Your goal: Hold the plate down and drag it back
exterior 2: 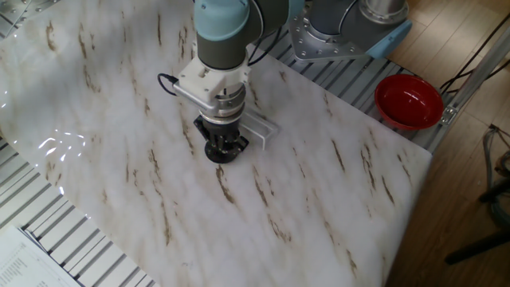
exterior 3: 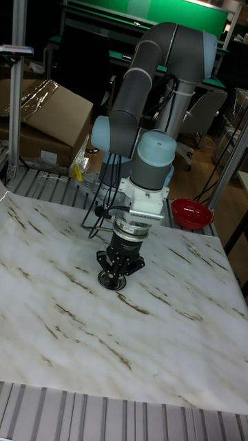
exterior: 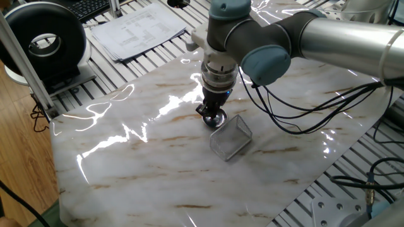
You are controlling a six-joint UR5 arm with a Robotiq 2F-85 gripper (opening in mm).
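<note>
The plate (exterior: pixel 215 122) is a small round silver dish lying on the marble tabletop, just left of the wire-mesh basket (exterior: pixel 230 137). My gripper (exterior: pixel 211 116) stands vertically on top of it, fingers drawn together, tips pressing down on its middle. In the other fixed view the gripper (exterior 2: pixel 221 149) hides most of the plate (exterior 2: pixel 221 157). The tall view shows the plate's rim (exterior 3: pixel 110 281) poking out under the gripper (exterior 3: pixel 116 273).
The mesh basket (exterior 2: pixel 260 130) sits right behind the gripper. A red bowl (exterior 2: pixel 409 101) rests off the table's far corner. Papers (exterior: pixel 136 28) and a black round device (exterior: pixel 44 41) lie beyond the marble sheet. Black cables (exterior: pixel 297 126) hang from the arm.
</note>
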